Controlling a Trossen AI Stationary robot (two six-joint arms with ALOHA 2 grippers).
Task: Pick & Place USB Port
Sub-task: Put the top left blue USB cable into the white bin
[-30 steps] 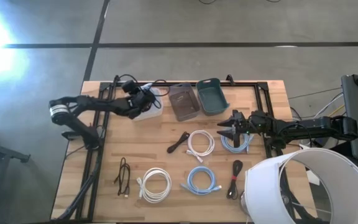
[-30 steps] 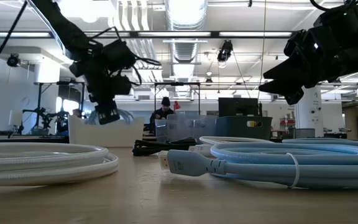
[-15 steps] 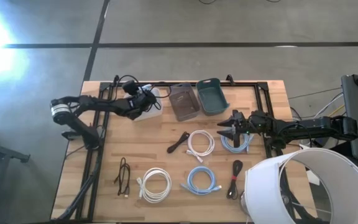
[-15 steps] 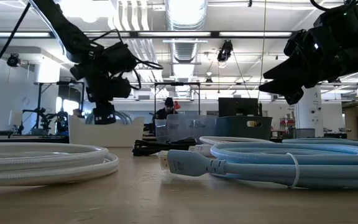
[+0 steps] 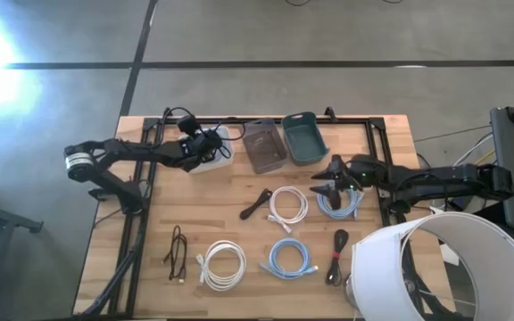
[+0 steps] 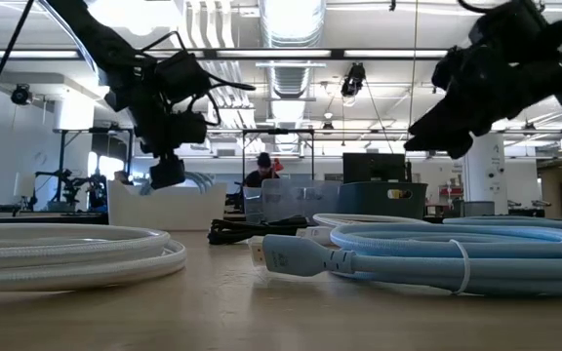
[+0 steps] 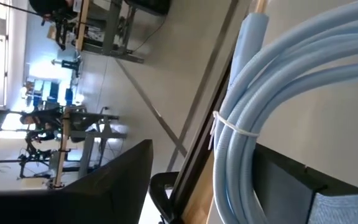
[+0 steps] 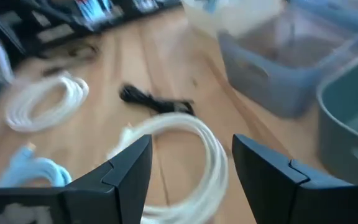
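A light blue cable coil (image 7: 272, 81), bound with a white tie, lies in the white bin (image 5: 218, 160) at the table's far left. My left gripper (image 5: 205, 148) hangs open just above it (image 6: 167, 172), a finger on either side of the coil's strands. My right gripper (image 5: 323, 185) stands open and holds nothing, above the table near another light blue coil (image 5: 337, 204) and a white coil (image 5: 286, 203). In the right wrist view the white coil (image 8: 185, 140) lies ahead of the fingers.
A clear bin (image 5: 264, 145) and a teal bin (image 5: 304, 138) stand at the far middle. On the table lie a black cable (image 5: 255, 204), a white coil (image 5: 222, 265), a light blue coil (image 5: 289, 259) and thin black cords (image 5: 178, 252), (image 5: 337, 255). A white drum (image 5: 444, 267) covers the near right corner.
My left gripper has opened over the white bin and let go of the light blue coil, which now lies in the bin; the gripper has risen a little. My right gripper has turned slightly above the coils and stays open.
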